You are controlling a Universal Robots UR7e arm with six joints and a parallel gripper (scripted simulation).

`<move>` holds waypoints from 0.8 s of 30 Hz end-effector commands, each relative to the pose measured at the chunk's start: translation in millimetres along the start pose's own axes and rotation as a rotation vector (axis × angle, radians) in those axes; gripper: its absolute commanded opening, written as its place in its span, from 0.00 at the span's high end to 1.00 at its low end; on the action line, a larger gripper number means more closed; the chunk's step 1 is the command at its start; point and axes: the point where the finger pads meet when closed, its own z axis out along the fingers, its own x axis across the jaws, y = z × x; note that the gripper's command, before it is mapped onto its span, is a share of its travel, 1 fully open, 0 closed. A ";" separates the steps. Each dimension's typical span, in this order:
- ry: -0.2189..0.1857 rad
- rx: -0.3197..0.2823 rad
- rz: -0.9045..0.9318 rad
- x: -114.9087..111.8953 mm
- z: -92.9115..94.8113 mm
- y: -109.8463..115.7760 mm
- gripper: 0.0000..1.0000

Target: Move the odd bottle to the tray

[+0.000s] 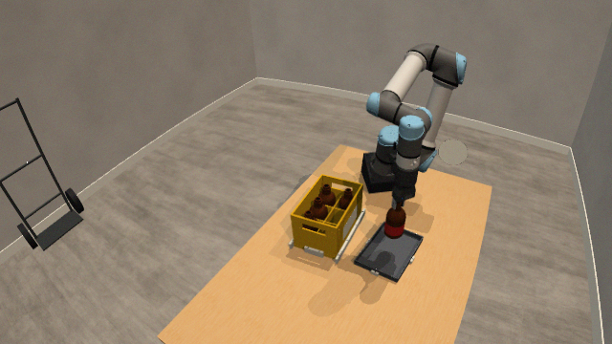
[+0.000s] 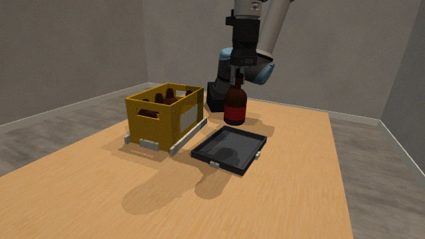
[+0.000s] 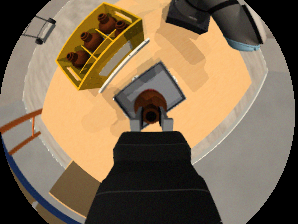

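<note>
Fingers [image 1: 395,204] [image 2: 233,77] part-open around bottle neck [image 1: 398,204] [image 2: 238,82] [image 3: 151,116]

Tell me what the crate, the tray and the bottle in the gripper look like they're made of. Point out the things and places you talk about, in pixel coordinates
Crate [image 1: 313,241] [image 2: 149,127] [image 3: 70,76]: probably plastic; even yellow, molded-looking handle slots.
Tray [image 1: 378,270] [image 2: 217,162] [image 3: 176,86]: dark, fairly matte, plastic or painted metal; can't tell.
Bottle [image 1: 395,217] [image 2: 236,97] [image 3: 150,100]: likely brown glass, going by color and shape; the red band could be a label.
</note>
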 end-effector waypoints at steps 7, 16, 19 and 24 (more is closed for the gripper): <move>-0.002 -0.001 0.000 -0.6 33.6 0.8 1.00; -0.002 -0.001 0.000 -0.6 52.1 0.8 1.00; -0.002 -0.001 0.000 -0.6 58.8 0.8 1.00; -0.002 -0.001 0.000 -0.6 68.2 0.9 1.00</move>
